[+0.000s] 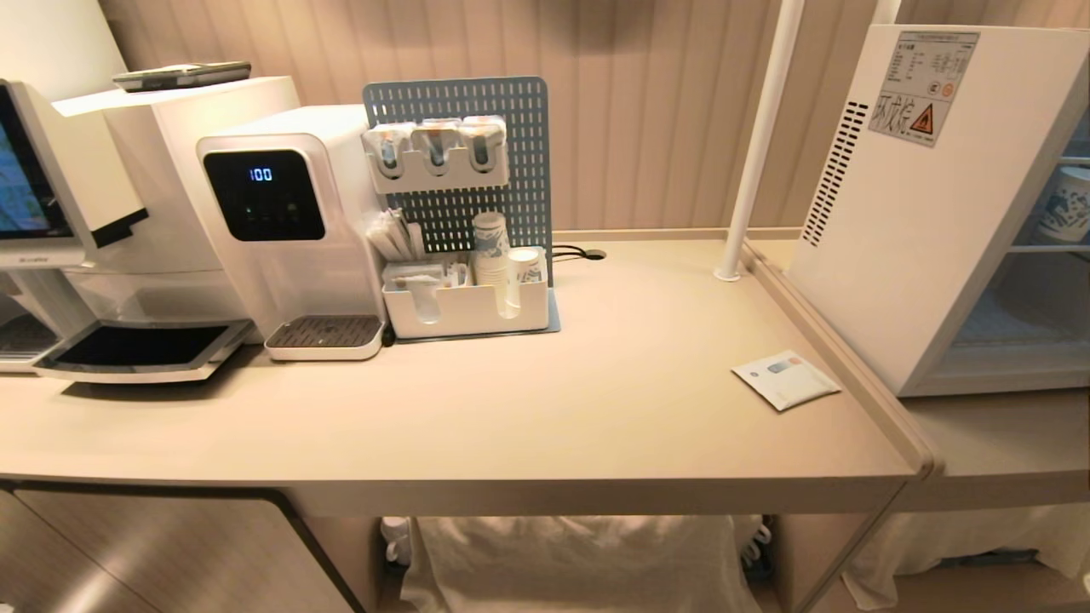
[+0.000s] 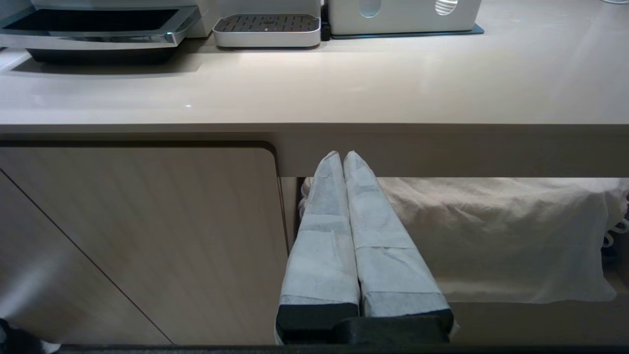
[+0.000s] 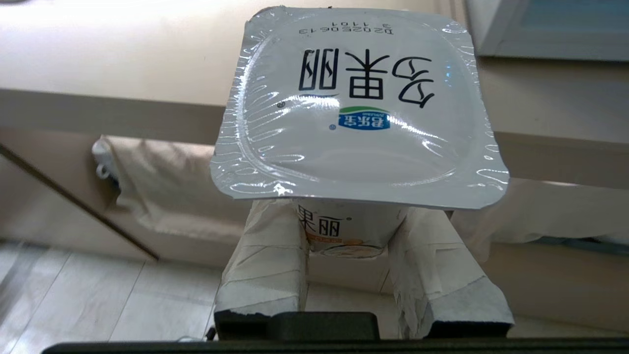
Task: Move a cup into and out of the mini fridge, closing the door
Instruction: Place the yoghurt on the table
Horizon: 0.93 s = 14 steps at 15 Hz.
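**Cup in the right claw, below the counter edge**

Your right gripper [image 3: 346,231] pinches the cup [image 3: 358,103] by its sides, foil lid up — held low in front of the counter [image 1: 545,400]. The mini fridge [image 1: 928,213] stands far right. Your left gripper [image 2: 342,162] is pressed together, parked under the counter's near edge.

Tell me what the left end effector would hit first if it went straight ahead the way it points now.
Probably the front edge of the counter: the left end effector, shut, points at that edge just beside the cabinet door. Depth is unclear; slightly lower, it would pass underneath toward the white cloth.
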Tool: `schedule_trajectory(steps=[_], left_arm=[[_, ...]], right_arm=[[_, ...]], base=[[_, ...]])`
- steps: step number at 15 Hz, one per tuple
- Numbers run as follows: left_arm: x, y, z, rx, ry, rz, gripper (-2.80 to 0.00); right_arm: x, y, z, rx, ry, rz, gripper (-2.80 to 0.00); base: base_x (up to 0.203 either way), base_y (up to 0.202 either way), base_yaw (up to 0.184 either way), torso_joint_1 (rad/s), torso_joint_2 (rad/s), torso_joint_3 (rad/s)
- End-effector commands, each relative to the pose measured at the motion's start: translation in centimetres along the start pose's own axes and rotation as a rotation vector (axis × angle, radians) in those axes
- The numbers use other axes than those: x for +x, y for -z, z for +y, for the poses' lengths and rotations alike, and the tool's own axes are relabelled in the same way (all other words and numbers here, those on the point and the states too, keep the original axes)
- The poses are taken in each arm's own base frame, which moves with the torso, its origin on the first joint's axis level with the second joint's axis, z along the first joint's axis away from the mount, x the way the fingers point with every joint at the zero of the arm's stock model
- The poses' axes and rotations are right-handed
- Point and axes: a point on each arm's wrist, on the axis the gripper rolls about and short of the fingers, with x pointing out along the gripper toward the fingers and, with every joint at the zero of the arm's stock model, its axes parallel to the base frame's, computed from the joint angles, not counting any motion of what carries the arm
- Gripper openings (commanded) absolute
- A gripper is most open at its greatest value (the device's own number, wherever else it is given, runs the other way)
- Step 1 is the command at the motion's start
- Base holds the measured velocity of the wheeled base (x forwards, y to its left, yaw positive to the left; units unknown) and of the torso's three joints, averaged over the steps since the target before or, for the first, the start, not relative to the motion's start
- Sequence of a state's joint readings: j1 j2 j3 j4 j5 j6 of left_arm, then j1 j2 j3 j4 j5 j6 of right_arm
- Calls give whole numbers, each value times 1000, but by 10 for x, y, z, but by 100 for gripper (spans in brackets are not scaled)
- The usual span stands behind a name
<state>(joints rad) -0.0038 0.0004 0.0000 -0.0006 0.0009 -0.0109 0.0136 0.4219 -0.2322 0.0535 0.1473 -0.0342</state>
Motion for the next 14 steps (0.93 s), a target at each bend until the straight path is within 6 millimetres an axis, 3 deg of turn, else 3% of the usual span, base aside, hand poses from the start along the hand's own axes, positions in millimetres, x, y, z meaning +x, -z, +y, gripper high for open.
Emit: schedule_trajectory(steps=[1,7,12,14], left_arm=[[0,0,0,-1,-1,-1,-280],[0,0,0,-4,-3,0,-280],[0,0,0,-4,-3,0,-280],[0,0,0,-6,-3,0,-280]], right_arm=[[45,-4,-6,27,-31,214,-280],[157,7,-6,111,-128,299,-280],[258,45,15,117,-68,296,-280],[308,45,27,107,-7,191,-280]], base=[[0,0,0,0,0,0],[0,0,0,0,0,0],[0,0,0,0,0,0],[0,0,0,0,0,0]])
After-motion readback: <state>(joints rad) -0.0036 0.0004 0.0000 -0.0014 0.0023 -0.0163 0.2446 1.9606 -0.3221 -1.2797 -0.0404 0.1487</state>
